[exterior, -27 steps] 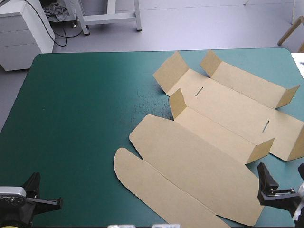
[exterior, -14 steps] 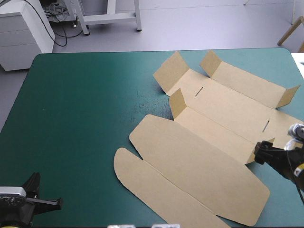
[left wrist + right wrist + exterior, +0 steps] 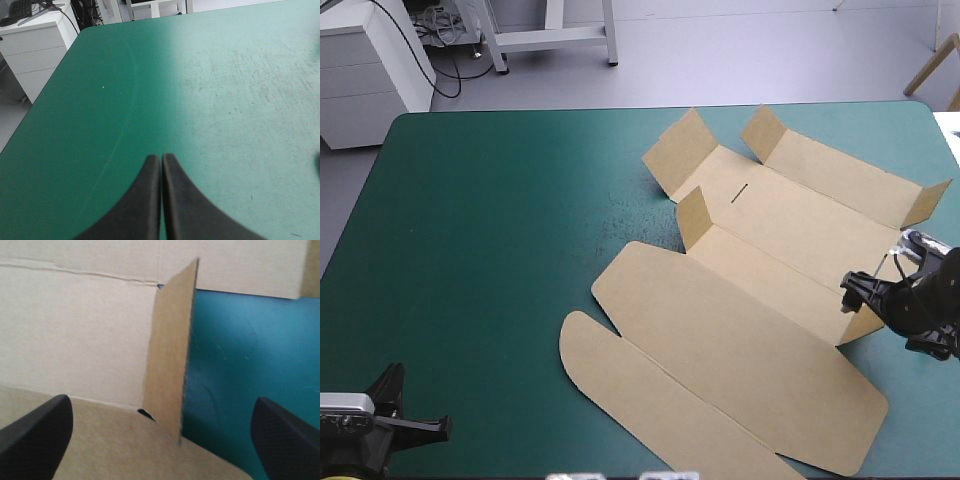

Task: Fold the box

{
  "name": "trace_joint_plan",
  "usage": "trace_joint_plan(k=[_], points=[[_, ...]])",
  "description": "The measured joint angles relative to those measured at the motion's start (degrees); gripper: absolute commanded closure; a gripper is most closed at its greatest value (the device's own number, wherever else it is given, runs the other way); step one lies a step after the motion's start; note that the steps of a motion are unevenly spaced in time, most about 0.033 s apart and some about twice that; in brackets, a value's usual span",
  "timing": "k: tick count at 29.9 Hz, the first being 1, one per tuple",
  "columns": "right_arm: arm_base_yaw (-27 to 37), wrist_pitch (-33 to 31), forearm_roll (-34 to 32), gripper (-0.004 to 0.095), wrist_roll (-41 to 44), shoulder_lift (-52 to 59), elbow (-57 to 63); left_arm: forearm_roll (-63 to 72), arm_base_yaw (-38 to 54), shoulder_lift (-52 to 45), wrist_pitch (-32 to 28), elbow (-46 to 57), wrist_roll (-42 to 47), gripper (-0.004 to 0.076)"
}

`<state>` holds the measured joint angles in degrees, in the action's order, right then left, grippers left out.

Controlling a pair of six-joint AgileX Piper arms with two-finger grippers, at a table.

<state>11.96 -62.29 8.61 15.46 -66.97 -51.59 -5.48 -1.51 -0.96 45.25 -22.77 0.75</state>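
- Right wrist view: the right end effector (image 3: 160,405) stands wide open, its black fingers (image 3: 37,432) spread far to either side with nothing gripped.
- Ahead of it, in line with the gap between the fingers, a short flap (image 3: 170,355) of the brown box (image 3: 75,325) stands upright and is seen nearly edge-on. Flat board lies on one side of the flap and the bare teal-green surface (image 3: 240,350) on the other.
- High view: the same end effector sits at the box's right end, just beside that raised flap and close to the surface's right edge. It does not touch the board.
- The box (image 3: 770,250) lies unfolded across the right half of the surface. Its short end flaps are tilted up, and the broad rounded lid panel (image 3: 740,350) lies flat, reaching toward the near edge.
- Left wrist view: the left end effector (image 3: 161,159) is closed to a single point and empty. It hangs over bare cover at the near left corner, well apart from the box.
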Motion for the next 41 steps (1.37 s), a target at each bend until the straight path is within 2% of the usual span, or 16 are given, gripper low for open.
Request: trace_joint_plan(k=[3,11,13,15,16,20,29,35,41], points=[[3.5,2.2,4.6,0.0035,-3.1,-2.7,-0.1,0.0,0.0,0.0,0.0,0.0,0.0,0.0734],[6.2,2.5,6.3,0.0040,-7.1,-8.6,-0.4,0.0,0.0,0.0,0.0,0.0,0.0,0.0734],[6.2,2.0,6.5,0.0106,-7.3,-9.1,-0.4,0.0,0.0,0.0,0.0,0.0,0.0,0.0734],[6.2,1.8,6.5,0.0238,-7.4,-9.4,-0.4,0.0,0.0,0.0,0.0,0.0,0.0,0.0734],[6.2,1.7,6.4,0.0349,-7.4,-9.4,-0.4,0.0,0.0,0.0,0.0,0.0,0.0,0.0734],[6.2,1.3,5.7,0.0922,-6.6,-9.4,-0.5,0.0,0.0,0.0,0.0,0.0,0.0,0.0734],[6.2,1.5,6.1,0.0908,-5.1,-9.4,-0.5,0.0,0.0,0.0,0.0,0.0,0.0,0.0734],[5.8,2.1,8.6,0.0908,-9.8,-9.5,-0.6,0.0,0.0,0.0,0.0,0.0,0.0,0.0734],[-2.5,2.2,5.9,0.0908,-14.0,-13.6,-6.0,0.0,0.0,0.0,0.0,0.0,0.0,0.0734]])
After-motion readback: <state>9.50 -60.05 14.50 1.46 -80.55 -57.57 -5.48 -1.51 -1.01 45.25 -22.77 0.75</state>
